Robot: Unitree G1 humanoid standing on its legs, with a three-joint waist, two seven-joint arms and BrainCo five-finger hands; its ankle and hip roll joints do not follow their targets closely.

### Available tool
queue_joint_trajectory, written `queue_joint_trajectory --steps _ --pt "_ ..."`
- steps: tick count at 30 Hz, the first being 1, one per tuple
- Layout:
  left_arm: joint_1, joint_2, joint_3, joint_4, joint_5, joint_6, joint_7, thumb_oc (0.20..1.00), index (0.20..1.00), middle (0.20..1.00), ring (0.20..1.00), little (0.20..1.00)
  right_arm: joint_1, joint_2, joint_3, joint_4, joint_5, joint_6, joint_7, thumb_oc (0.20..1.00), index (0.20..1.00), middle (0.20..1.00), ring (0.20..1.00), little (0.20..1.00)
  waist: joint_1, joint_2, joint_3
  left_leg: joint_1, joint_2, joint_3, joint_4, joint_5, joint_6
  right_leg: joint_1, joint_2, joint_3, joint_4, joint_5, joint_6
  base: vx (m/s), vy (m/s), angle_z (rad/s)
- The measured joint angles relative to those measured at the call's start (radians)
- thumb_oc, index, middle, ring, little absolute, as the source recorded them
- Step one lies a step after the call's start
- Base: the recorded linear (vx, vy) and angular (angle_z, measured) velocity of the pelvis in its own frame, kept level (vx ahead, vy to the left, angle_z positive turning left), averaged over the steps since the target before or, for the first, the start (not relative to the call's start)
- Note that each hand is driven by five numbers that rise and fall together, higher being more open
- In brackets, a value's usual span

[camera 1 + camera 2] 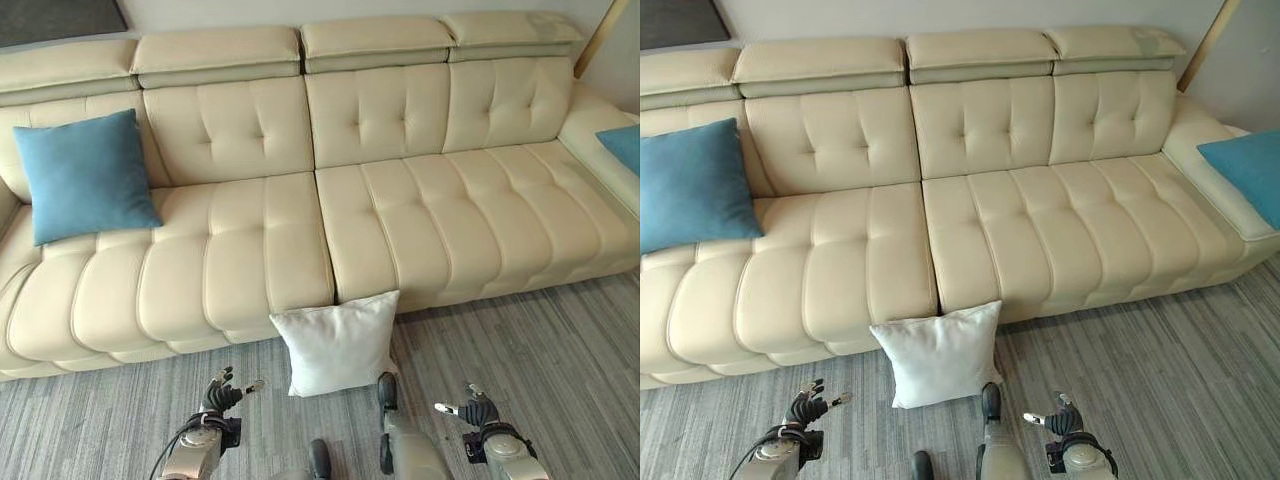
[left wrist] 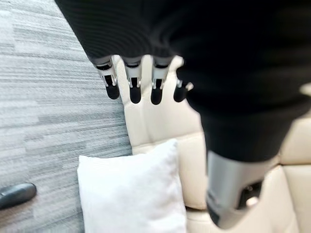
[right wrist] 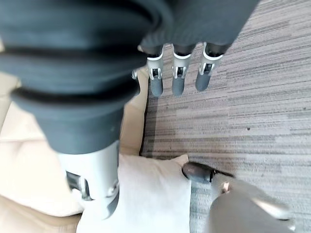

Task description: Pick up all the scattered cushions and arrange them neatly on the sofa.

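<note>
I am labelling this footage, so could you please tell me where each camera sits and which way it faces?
Left eye view: on the head, looking down at the sofa, white cushion, both hands low.
Right eye view: beside it, same scene, blue cushions at either end.
Left wrist view: along the left hand toward the white cushion.
Right wrist view: along the right hand over the carpet.
All four share the white cushion.
</note>
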Motion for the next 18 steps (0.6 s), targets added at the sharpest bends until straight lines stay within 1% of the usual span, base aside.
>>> queue_joint_trajectory --steps 1,2,3,4,5,6,7,8,9,10,11,13,14,15,16,17,18 --pt "0.010 -0.001 0.001 0.001 0.000 0.000 0.000 1.000 1.000 1.000 1.000 1.000 0.002 -0.002 -0.001 0.006 0.001 0.001 -0.001 1.000 1.000 1.000 1.000 1.000 0.001 0.008 -0.007 0.016 0.024 -0.011 0.001 -0.012 -0.024 0.024 0.022 -0.013 -0.016 0.055 -0.013 0.13 -0.188 0.17" --pt "0.011 -0.001 0.000 0.001 0.000 0.000 0.000 1.000 1.000 1.000 1.000 1.000 0.002 -0.004 -0.002 0.006 0.001 0.001 -0.001 1.000 1.000 1.000 1.000 1.000 -0.003 0.015 -0.015 0.019 0.041 -0.021 0.005 -0.014 -0.040 0.038 0.040 -0.015 -0.034 0.083 -0.040 0.10 -0.177 0.22" --pt "0.009 -0.008 0.001 0.000 -0.002 0.000 0.000 1.000 1.000 1.000 1.000 1.000 -0.001 -0.013 -0.002 0.006 0.001 0.001 -0.001 1.000 1.000 1.000 1.000 1.000 0.000 0.025 -0.016 0.024 0.065 -0.020 0.013 -0.016 -0.049 0.061 0.067 -0.020 -0.063 0.087 -0.054 0.09 -0.224 0.17" --pt "0.006 -0.011 0.002 0.000 -0.003 0.000 0.001 1.000 1.000 1.000 1.000 1.000 -0.007 -0.020 -0.001 0.006 0.002 0.001 -0.001 1.000 1.000 1.000 1.000 1.000 0.004 0.027 -0.013 0.020 0.080 -0.020 0.040 -0.020 -0.055 0.076 0.081 -0.026 -0.080 0.096 -0.075 0.05 -0.157 0.18" --pt "-0.005 -0.020 0.001 0.000 -0.007 0.000 0.000 1.000 1.000 1.000 1.000 1.000 -0.022 -0.033 -0.005 0.006 0.003 0.000 -0.002 1.000 1.000 1.000 1.000 1.000 0.003 0.018 -0.006 -0.031 0.095 -0.021 0.170 -0.033 -0.076 0.102 0.086 -0.044 -0.079 0.077 -0.107 0.10 -0.170 0.22" --pt "-0.007 -0.027 0.000 -0.002 -0.007 -0.001 0.000 1.000 1.000 1.000 1.000 1.000 -0.040 -0.049 -0.005 0.004 0.004 -0.002 -0.003 1.000 1.000 1.000 1.000 1.000 0.011 0.007 0.000 -0.076 0.106 -0.024 0.273 -0.047 -0.104 0.123 0.088 -0.049 -0.079 0.054 -0.137 0.06 -0.067 0.36" --pt "-0.015 -0.030 -0.002 0.000 -0.007 -0.001 -0.001 1.000 1.000 1.000 1.000 1.000 -0.049 -0.058 -0.008 0.004 0.008 -0.005 -0.005 1.000 1.000 1.000 1.000 1.000 0.009 0.005 0.007 -0.111 0.112 -0.036 0.326 -0.054 -0.121 0.129 0.089 -0.059 -0.081 0.036 -0.160 0.15 -0.047 0.25" --pt "-0.031 -0.031 -0.006 -0.001 -0.007 -0.001 -0.001 1.000 1.000 1.000 1.000 1.000 -0.048 -0.065 -0.010 0.004 0.014 -0.004 -0.009 1.000 1.000 1.000 1.000 1.000 0.004 0.005 0.015 -0.130 0.112 -0.047 0.336 -0.054 -0.123 0.136 0.089 -0.070 -0.080 0.038 -0.156 0.09 0.019 0.22" --pt "-0.023 -0.031 -0.006 0.001 -0.007 -0.001 -0.001 1.000 1.000 1.000 1.000 1.000 -0.057 -0.071 -0.007 0.005 0.022 -0.004 -0.011 1.000 1.000 1.000 1.000 1.000 0.014 0.002 0.021 -0.146 0.120 -0.048 0.283 -0.053 -0.124 0.139 0.092 -0.069 -0.080 0.026 -0.163 0.14 0.042 0.28" --pt "-0.029 -0.029 -0.006 0.011 -0.007 0.002 -0.002 1.000 1.000 1.000 1.000 1.000 -0.065 -0.071 -0.007 0.010 0.021 -0.004 -0.013 1.000 1.000 1.000 1.000 1.000 0.011 0.006 0.026 -0.167 0.127 -0.046 0.243 -0.043 -0.139 0.145 0.092 -0.075 -0.080 0.017 -0.166 0.07 0.022 0.19" --pt "-0.037 -0.030 -0.006 0.012 -0.007 0.002 -0.001 1.000 1.000 1.000 1.000 1.000 -0.060 -0.073 -0.006 0.014 0.022 -0.001 -0.012 1.000 1.000 1.000 1.000 1.000 0.009 0.000 0.033 -0.162 0.131 -0.040 0.166 -0.019 -0.149 0.150 0.095 -0.081 -0.085 0.014 -0.164 0.15 0.085 0.12" --pt "-0.007 -0.030 -0.008 0.017 -0.007 0.008 -0.002 1.000 1.000 1.000 1.000 1.000 -0.052 -0.074 -0.005 0.009 0.021 -0.003 -0.012 1.000 1.000 1.000 1.000 1.000 0.004 0.019 0.039 -0.166 0.165 -0.038 0.071 0.041 -0.147 0.166 0.125 -0.084 -0.086 -0.002 -0.165 0.18 0.108 -0.20" --pt "-0.013 -0.031 -0.008 0.033 -0.006 0.008 -0.003 1.000 1.000 1.000 1.000 1.000 -0.042 -0.073 0.003 0.008 0.019 -0.003 -0.011 1.000 1.000 1.000 1.000 1.000 0.000 0.023 0.034 -0.167 0.145 -0.013 0.082 0.048 -0.141 0.167 0.125 -0.080 -0.086 -0.019 -0.143 0.19 0.097 -0.28" --pt "-0.013 -0.034 -0.008 0.039 -0.005 0.008 -0.005 1.000 1.000 1.000 1.000 1.000 -0.039 -0.075 0.003 0.009 0.019 -0.003 -0.011 1.000 1.000 1.000 1.000 1.000 0.001 0.033 0.029 -0.163 0.134 -0.012 0.076 0.048 -0.136 0.171 0.127 -0.083 -0.084 -0.041 -0.109 0.18 0.095 -0.29" --pt "0.000 -0.037 -0.007 0.038 -0.003 0.007 -0.007 1.000 1.000 1.000 1.000 1.000 -0.031 -0.080 0.003 0.009 0.018 -0.002 -0.010 1.000 1.000 1.000 1.000 1.000 0.001 0.068 0.015 -0.157 0.142 -0.021 0.058 0.038 -0.125 0.160 0.146 -0.087 -0.071 -0.042 -0.104 0.11 0.061 -0.26" --pt "-0.003 -0.035 -0.005 0.042 -0.001 0.007 -0.007 1.000 1.000 1.000 1.000 1.000 -0.019 -0.080 0.001 0.011 0.017 0.001 -0.010 1.000 1.000 1.000 1.000 1.000 -0.004 0.072 0.013 -0.139 0.145 -0.021 0.026 0.074 -0.121 0.161 0.154 -0.094 -0.084 -0.011 -0.138 0.10 0.056 -0.23" --pt "-0.002 -0.035 -0.005 0.043 0.000 0.008 -0.008 1.000 1.000 1.000 1.000 1.000 -0.011 -0.077 0.003 0.009 0.017 0.003 -0.008 1.000 1.000 1.000 1.000 1.000 -0.003 0.070 0.014 -0.129 0.144 -0.015 0.019 0.085 -0.116 0.168 0.153 -0.090 -0.084 -0.011 -0.140 0.06 0.038 -0.13"
